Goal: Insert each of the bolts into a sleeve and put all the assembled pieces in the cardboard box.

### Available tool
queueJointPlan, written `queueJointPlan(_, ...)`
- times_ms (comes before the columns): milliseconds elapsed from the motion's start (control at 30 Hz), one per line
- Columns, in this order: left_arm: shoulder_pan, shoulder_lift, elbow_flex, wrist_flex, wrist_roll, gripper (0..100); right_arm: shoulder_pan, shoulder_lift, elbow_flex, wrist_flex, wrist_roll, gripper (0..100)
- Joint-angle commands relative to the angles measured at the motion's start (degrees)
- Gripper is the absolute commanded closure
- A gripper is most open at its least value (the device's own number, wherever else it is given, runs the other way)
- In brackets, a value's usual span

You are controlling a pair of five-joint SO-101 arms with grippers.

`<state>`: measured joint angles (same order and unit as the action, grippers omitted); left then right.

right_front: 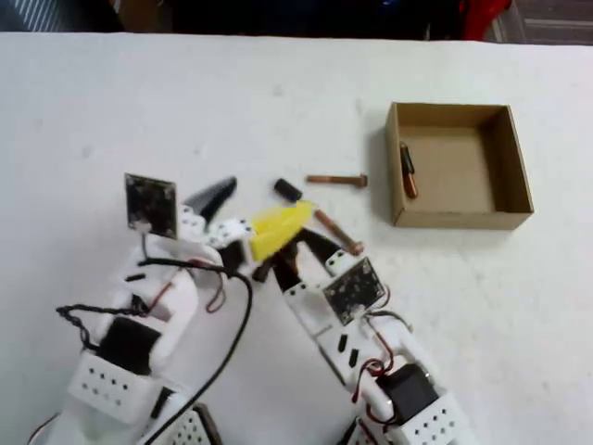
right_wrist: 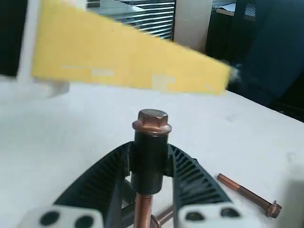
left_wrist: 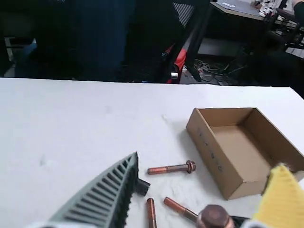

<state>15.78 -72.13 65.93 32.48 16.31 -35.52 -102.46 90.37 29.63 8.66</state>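
My right gripper (right_wrist: 149,159) is shut on a black sleeve (right_wrist: 149,166) with a copper bolt (right_wrist: 152,121) through it, head up. In the high view this gripper (right_front: 283,263) sits mid-table. My left gripper (right_front: 243,213) stands open beside it, with its yellow finger (right_front: 278,230) over the right gripper's tip and its dark finger (right_front: 211,197) spread away. The held bolt's head (left_wrist: 213,216) is close to the yellow finger (left_wrist: 280,194). Three loose bolts (right_front: 336,180) (right_front: 338,232) and three loose sleeves (right_front: 287,190) lie on the table. The cardboard box (right_front: 519,167) holds one assembled piece (right_front: 408,170).
The box (left_wrist: 209,142) stands to the right of the loose parts, open side up. White table (right_front: 139,102) stretches to the left and behind. Cables (right_front: 232,324) trail from the arms near the front edge.
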Motion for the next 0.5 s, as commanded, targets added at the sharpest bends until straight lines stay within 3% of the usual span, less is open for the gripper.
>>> queueJointPlan(0, -3.0, -0.4, -8.0, 7.7, 0.4, 73, 5.4, -0.7, -0.7, 0.1, -0.2, 98.1)
queueJointPlan(167, -6.0, -0.3, -9.0, 14.9, 0.4, 98, 10.9, -0.7, -1.1, 0.1, -0.1, 98.1)
queueJointPlan(300, -8.4, -0.3, -8.0, 17.8, 0.5, 95, 17.5, -0.5, -2.2, 0.5, 2.0, 98.1)
queueJointPlan(467, -13.6, -0.3, -4.6, 19.4, 0.4, 96, 24.5, -0.3, -8.7, 8.0, 6.0, 98.1)
